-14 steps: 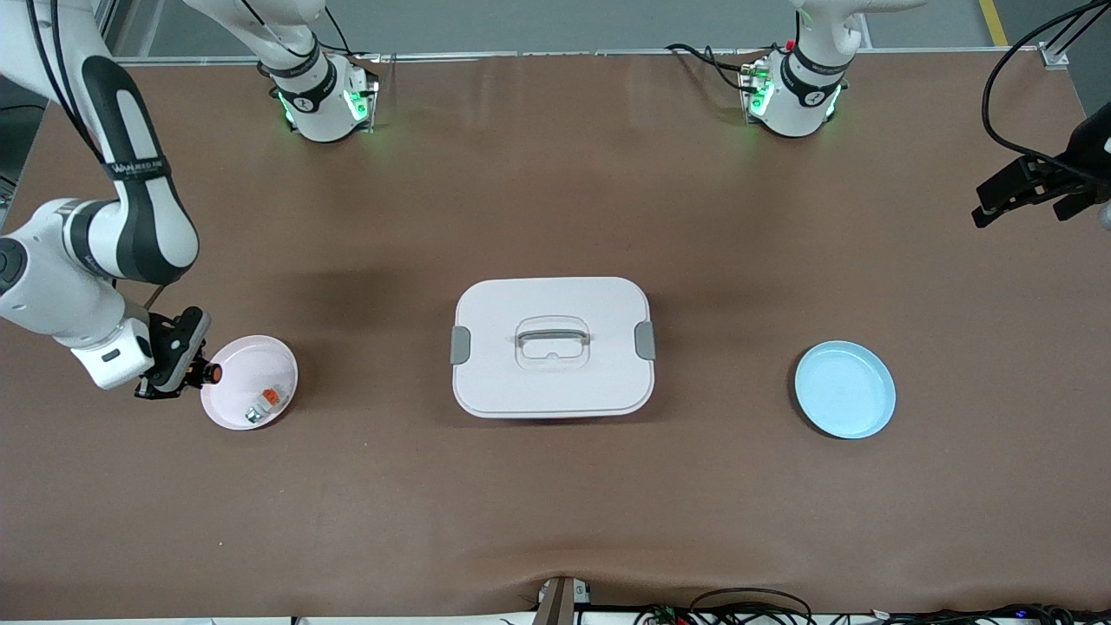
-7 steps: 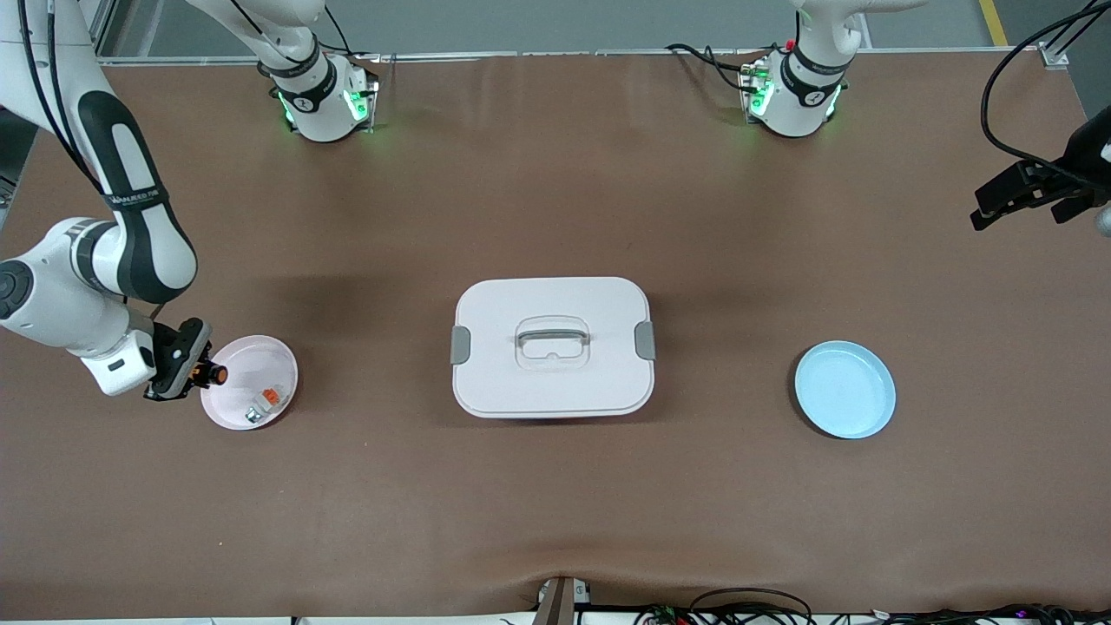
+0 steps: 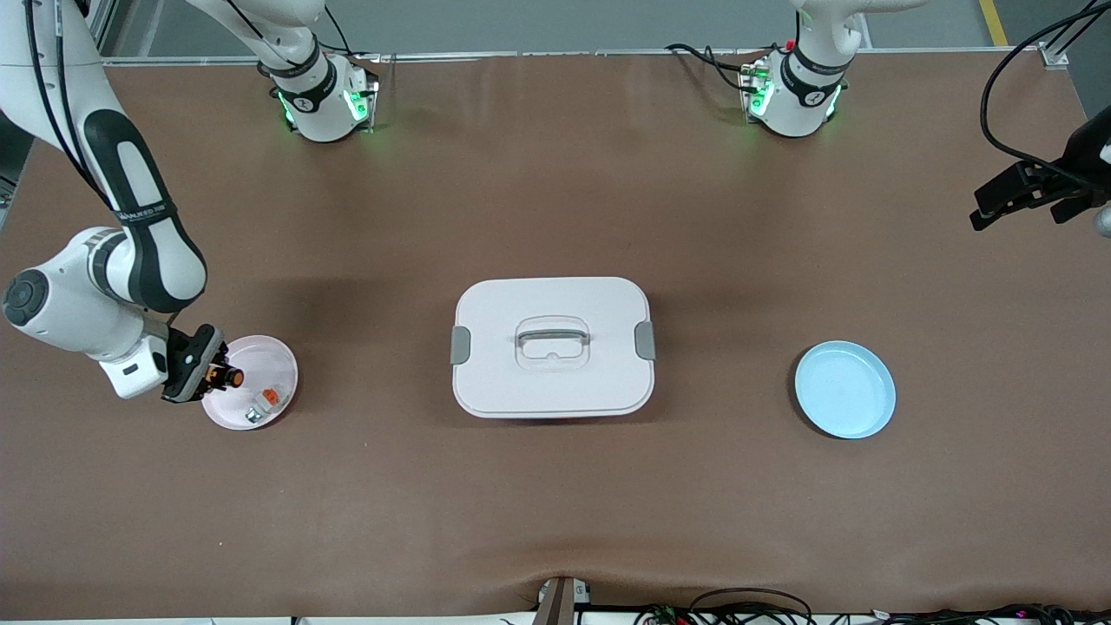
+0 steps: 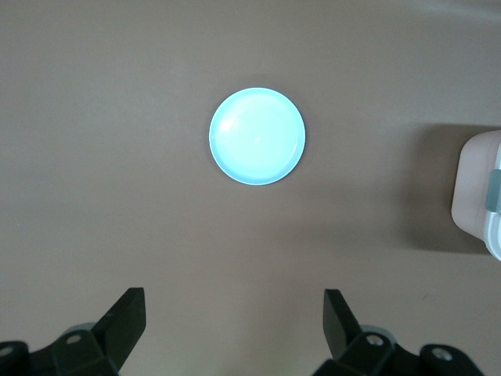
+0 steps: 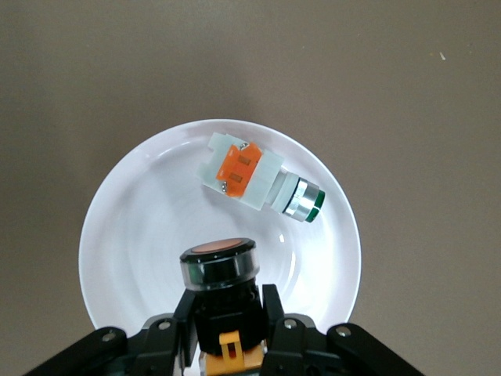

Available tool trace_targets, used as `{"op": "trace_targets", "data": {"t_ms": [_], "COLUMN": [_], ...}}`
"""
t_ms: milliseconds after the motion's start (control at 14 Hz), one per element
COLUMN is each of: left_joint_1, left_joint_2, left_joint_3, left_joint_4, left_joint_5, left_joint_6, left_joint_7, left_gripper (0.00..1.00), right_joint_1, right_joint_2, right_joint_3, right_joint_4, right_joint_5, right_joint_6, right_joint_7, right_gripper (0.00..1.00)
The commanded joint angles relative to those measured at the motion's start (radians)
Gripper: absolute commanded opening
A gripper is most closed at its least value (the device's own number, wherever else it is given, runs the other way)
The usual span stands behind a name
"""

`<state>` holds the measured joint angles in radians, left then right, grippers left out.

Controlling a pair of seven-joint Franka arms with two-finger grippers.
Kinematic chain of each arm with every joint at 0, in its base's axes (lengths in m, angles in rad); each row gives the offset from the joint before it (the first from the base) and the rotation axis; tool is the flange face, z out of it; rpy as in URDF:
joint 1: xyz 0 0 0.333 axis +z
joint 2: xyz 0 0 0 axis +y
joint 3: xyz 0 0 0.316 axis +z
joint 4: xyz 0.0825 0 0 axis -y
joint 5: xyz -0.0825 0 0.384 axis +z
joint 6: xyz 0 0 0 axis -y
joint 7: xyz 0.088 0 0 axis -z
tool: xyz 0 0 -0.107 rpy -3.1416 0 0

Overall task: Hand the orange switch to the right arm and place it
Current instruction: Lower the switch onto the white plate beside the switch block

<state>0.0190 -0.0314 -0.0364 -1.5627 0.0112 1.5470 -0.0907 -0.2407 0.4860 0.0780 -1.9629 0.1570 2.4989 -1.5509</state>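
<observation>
Since a second ago, our right pincer (image 3: 217,375) has lowered the orange switch (image 3: 231,378) towards the pink plate (image 3: 273,365), while our left pincer (image 3: 1024,193) has barely shifted near the left arm's end of the surface (image 3: 555,503).

Starting at the right arm's end, the right arm (image 3: 130,234) bends down to the pink plate, its pincer pinching the switch by the black body. From the right wrist camera we see the switch (image 5: 220,266) clamped between the two fingers (image 5: 185,313), its round orange face turned upward above the plate's white inside (image 5: 141,235). A small white-and-grey piece with an orange tab (image 3: 265,401) lies in the plate, nearer to the front camera than the held switch; the wrist camera shows it (image 5: 258,182) resting on its side, apart from the switch.

At the middle of the surface sits a pale lidded box (image 3: 553,347) with grey side clasps and a handle set into its lid.

Toward the left arm's end lies a light blue plate (image 3: 844,389). Our left pincer waits up in the air there, fingers (image 4: 125,317) spread wide with nothing between them, and its wrist camera looks down on the blue plate (image 4: 257,136).
</observation>
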Motion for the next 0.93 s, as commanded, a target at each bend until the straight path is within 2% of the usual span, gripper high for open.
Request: {"op": "trace_targets", "data": {"t_ms": [0, 855], "left_joint_1": [0.012, 0.010], "left_joint_2": [-0.013, -0.013], "left_joint_3": [-0.008, -0.008], "left_joint_4": [-0.007, -0.007], "left_joint_5": [-0.010, -0.010], "left_joint_6": [-0.008, -0.008], "left_joint_7": [0.000, 0.002], "left_gripper": [1.00, 1.00], "right_joint_1": [-0.011, -0.019], "right_joint_2": [0.016, 0.063], "right_joint_3": [0.014, 0.017], "right_joint_4": [-0.019, -0.051], "right_joint_5": [0.021, 0.021], "right_joint_6": [0.046, 0.149], "right_joint_7": [-0.040, -0.044], "right_gripper": [0.00, 0.00]}}
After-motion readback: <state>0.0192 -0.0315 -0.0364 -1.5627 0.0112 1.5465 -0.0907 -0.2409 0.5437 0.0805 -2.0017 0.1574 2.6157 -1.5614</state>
